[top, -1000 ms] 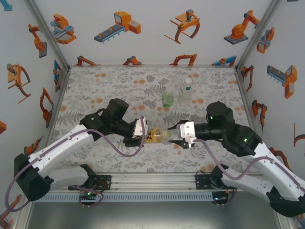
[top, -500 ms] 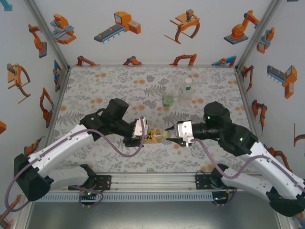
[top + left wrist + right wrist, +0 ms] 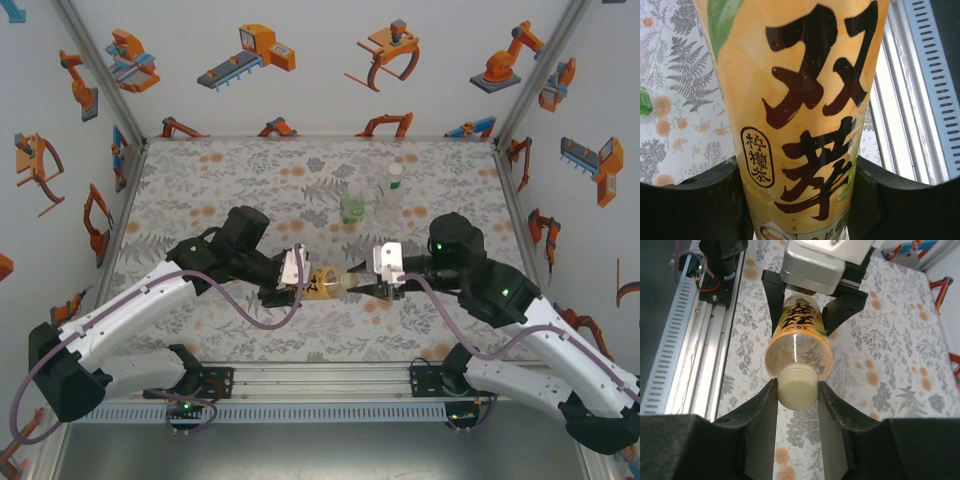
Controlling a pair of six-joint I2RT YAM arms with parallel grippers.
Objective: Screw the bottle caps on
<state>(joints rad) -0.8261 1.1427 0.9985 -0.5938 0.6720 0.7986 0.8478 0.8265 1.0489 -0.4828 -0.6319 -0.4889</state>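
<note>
An orange-labelled tea bottle [image 3: 322, 283] is held tilted above the mat, neck end higher, its body [image 3: 800, 110] clamped in my left gripper [image 3: 297, 276]. Its neck points right. A pale yellow-green cap [image 3: 798, 388] sits on that neck, and my right gripper [image 3: 797, 390] is shut on the cap, one finger pressing each side. In the top view the right gripper [image 3: 362, 285] meets the bottle's mouth at mid-table. Farther back stand a green-tinted bottle [image 3: 351, 207] and a clear bottle [image 3: 391, 201] with a pale cap [image 3: 396, 172] on top.
The floral mat [image 3: 230, 180] covers the table inside aluminium frame posts and printed walls. The aluminium rail [image 3: 320, 375] with both arm bases runs along the near edge. Both standing bottles are just behind my right wrist.
My right gripper closed further on the bottle's cap. The left arm and the bottle stayed put.
</note>
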